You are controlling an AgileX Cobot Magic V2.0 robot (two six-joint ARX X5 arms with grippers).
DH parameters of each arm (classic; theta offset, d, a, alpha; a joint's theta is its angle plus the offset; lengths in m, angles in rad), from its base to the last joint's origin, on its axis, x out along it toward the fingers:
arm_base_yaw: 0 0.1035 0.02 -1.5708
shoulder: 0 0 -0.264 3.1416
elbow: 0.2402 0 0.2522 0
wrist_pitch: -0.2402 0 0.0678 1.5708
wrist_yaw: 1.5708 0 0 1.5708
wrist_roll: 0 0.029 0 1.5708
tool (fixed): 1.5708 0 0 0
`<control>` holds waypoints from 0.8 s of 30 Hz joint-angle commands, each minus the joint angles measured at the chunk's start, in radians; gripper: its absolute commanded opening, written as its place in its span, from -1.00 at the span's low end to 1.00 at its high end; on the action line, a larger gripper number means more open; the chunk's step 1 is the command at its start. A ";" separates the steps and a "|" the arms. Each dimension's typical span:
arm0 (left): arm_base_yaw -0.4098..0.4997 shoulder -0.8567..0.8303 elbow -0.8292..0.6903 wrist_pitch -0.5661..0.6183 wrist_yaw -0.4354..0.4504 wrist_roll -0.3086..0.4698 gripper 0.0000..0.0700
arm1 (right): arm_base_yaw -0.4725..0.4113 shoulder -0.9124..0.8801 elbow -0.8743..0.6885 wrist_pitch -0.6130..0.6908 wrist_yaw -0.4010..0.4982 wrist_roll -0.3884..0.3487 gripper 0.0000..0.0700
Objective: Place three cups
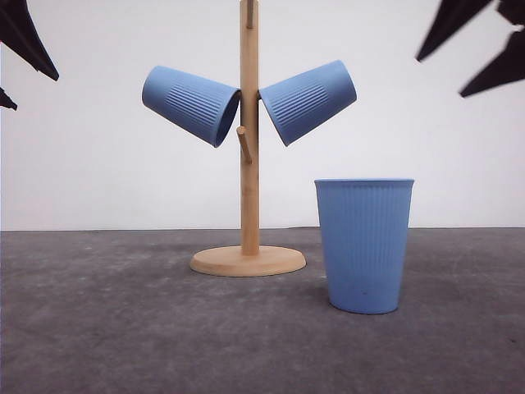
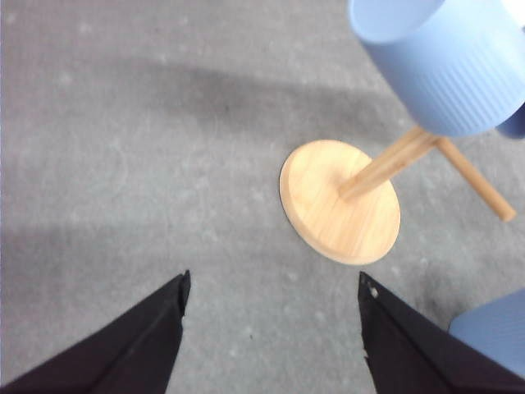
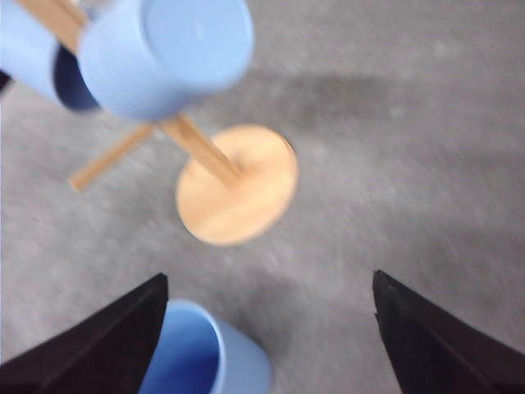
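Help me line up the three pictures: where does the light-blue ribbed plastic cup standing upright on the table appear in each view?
Front view: the upright light-blue ribbed plastic cup stands right of centre, beside the stand.
Left wrist view: a slice of its side at the lower right corner.
Right wrist view: its open mouth at the bottom, left of centre.
Shared landmark: the round wooden stand base.

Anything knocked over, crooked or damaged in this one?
Nothing stands out. Two cups hang tilted on the pegs of the wooden stand, which is upright. The third cup stands upright on the table beside the stand's base. No spill or damage shows.
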 commanded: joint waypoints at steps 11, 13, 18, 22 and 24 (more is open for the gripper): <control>-0.001 0.005 0.008 -0.004 0.013 0.016 0.11 | 0.040 -0.199 -0.199 -0.061 0.040 0.145 0.42; -0.001 0.005 0.008 -0.004 0.013 0.016 0.11 | 0.063 -0.192 -0.191 -0.062 0.047 0.171 0.42; -0.001 0.005 0.008 -0.004 0.013 0.016 0.11 | 0.141 -0.109 -0.149 -0.086 0.096 0.218 0.42; -0.001 0.005 0.008 -0.005 0.013 0.016 0.11 | 0.216 -0.013 -0.099 -0.117 0.170 0.218 0.42; -0.001 0.005 0.008 -0.005 0.013 0.016 0.11 | 0.258 0.039 -0.071 -0.122 0.222 0.218 0.42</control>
